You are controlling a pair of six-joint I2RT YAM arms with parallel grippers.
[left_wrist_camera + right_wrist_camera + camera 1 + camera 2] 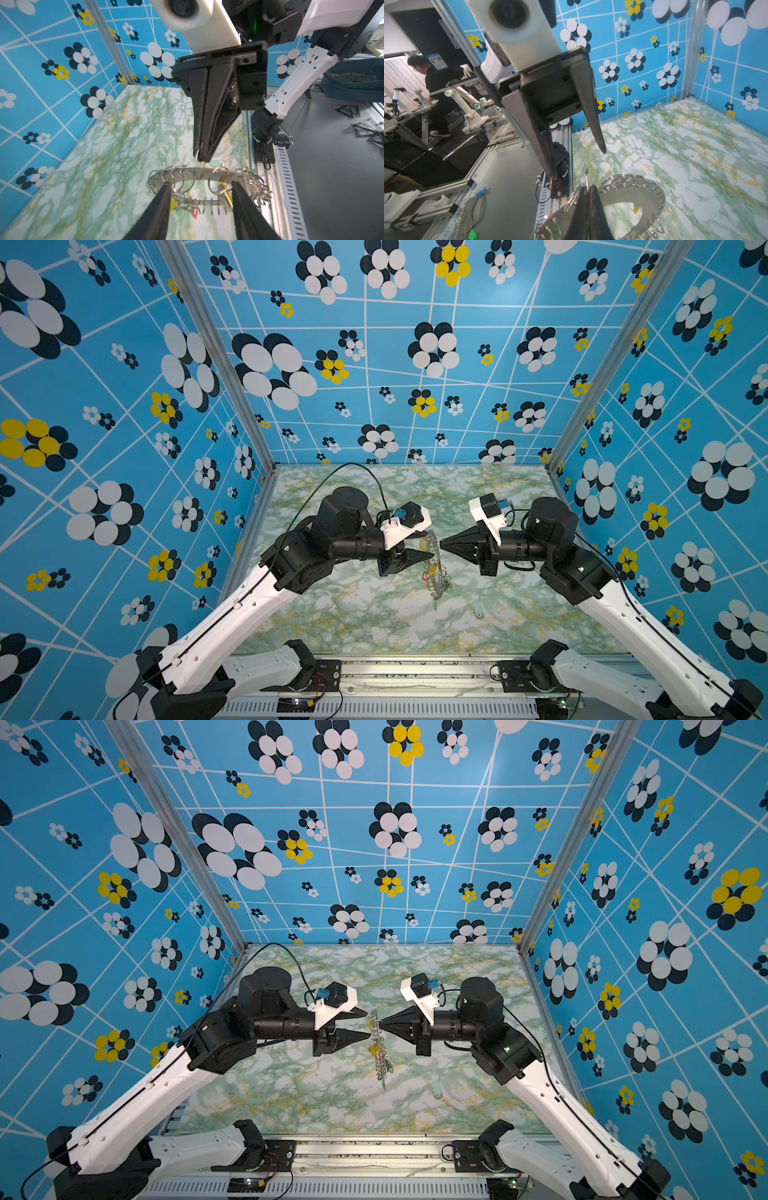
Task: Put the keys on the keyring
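Brightly and evenly lit from overhead, with only faint, soft shadows on the green-and-white marbled tabletop (374,626) beneath the arms. Pale glare along the near aluminium rail (415,668) in both top views, and a lighter patch high on the far blue flower-patterned wall (511,294). Stretched toward the edges, with straight wall lines staying nearly straight. Sharp at mid-scene. Out of focus in the left wrist view on the close white cylindrical camera housing (182,14). Soft in the right wrist view on the nearest part of the flat grey metal keyring (654,197). Dimmer outside the enclosure.
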